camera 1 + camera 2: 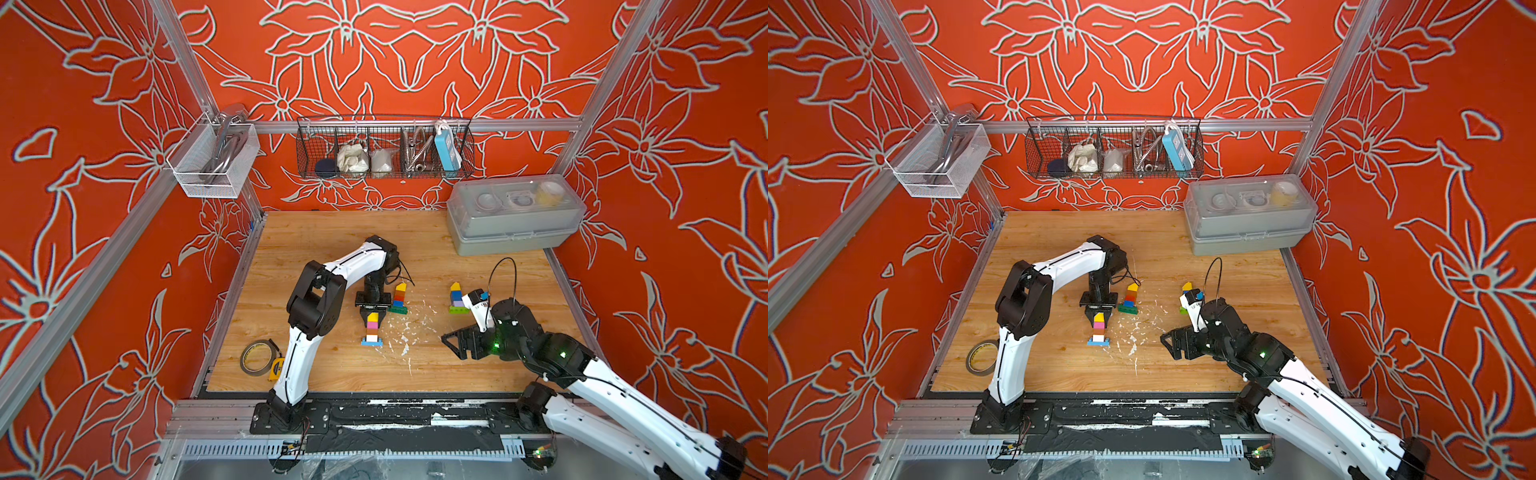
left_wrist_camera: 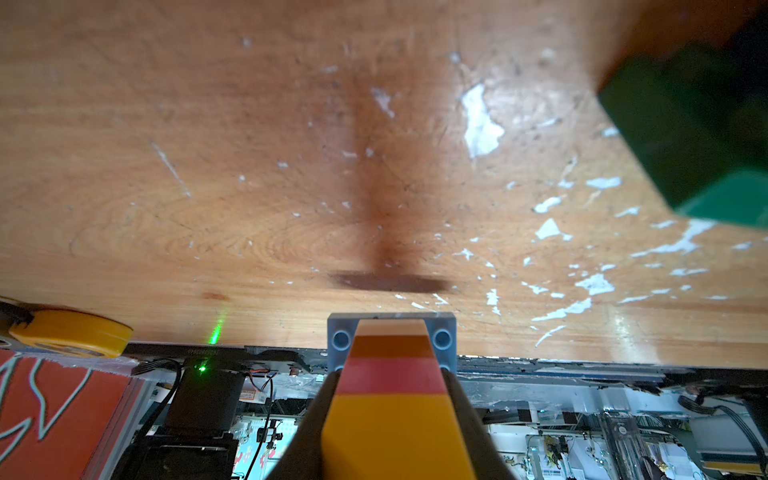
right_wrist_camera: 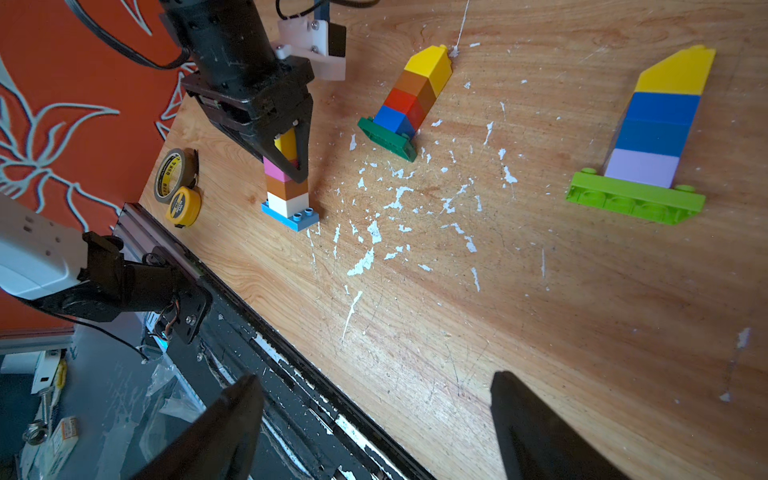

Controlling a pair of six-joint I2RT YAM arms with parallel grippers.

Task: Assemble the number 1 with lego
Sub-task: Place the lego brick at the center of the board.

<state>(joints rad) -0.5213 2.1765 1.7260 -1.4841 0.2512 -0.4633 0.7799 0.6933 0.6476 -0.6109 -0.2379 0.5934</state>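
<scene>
Right wrist view shows the left end effector [image 3: 291,166] closed on the upper part of a tall lego stack [image 3: 286,195]. The stack has a yellow sloped brick on top, then pink, brown and white bricks on a short light blue plastic plate [image 3: 297,219]. The jaws pinch the yellow and pink bricks from both sides. The plate is at or just above the wooden counter [image 3: 415,332]. In the left wrist view its shadow [image 2: 390,282] lies slightly apart from it, so contact cannot be told.

Near it stands a second figure on a dark green plate [image 3: 386,139]. Well apart stands a third figure on a lime plate [image 3: 636,199]. The right end effector [image 3: 374,376] hangs open and empty, clear of all the bricks.

All three ones look built, so the step in hand seems to be setting this one down. The next move calls for seating the plate flat, then opening the jaws gently and rising straight up, since the narrow stack could tip.
</scene>
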